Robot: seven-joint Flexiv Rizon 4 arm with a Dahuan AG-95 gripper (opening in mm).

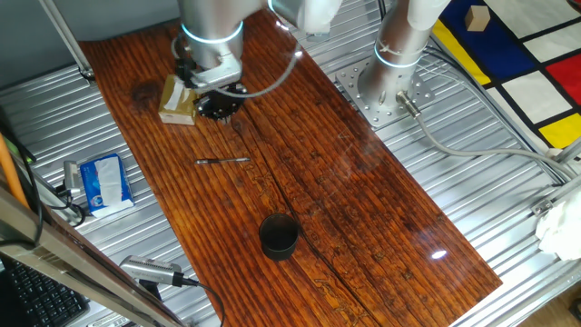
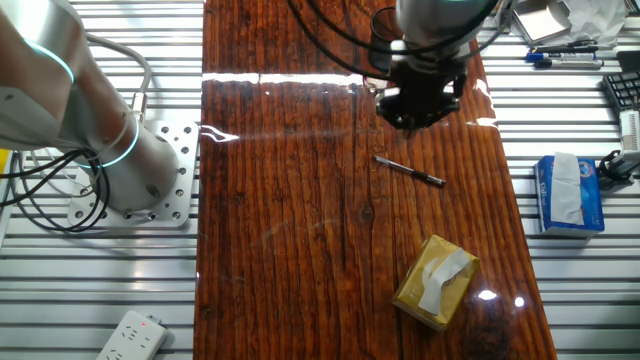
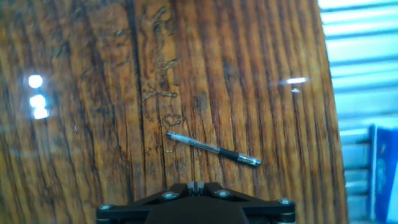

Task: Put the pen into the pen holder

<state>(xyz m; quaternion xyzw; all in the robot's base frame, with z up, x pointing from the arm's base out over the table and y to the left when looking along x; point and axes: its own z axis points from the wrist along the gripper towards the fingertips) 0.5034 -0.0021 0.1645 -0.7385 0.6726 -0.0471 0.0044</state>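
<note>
The wooden surface (image 1: 363, 182) is a long, dark reddish-brown board with strong grain, lying on a ribbed metal bench, and it carries everything the task concerns. The silver arm (image 1: 211, 27) reaches over the far end of the board in one fixed view, and its black gripper (image 1: 218, 103) hangs above the wood, clear of it and not touching anything. In the hand view the black fingers of the gripper (image 3: 196, 202) show along the bottom edge, closed with their tips together; nothing is seen held between them. A yellowish-tan box (image 2: 435, 281) with a white tissue sticking out lies on the board just beside the gripper in one fixed view. A blue and white tissue pack (image 1: 104, 182) sits off the board on the ribbed metal. The pen holder (image 1: 279, 235), a short black cup, stands upright on the board, well apart from the gripper and toward the near end. The pen (image 3: 213, 149) lies flat on the wood between the gripper and the cup, thin and dark, near the gripper but below it, and apart from the box.
</note>
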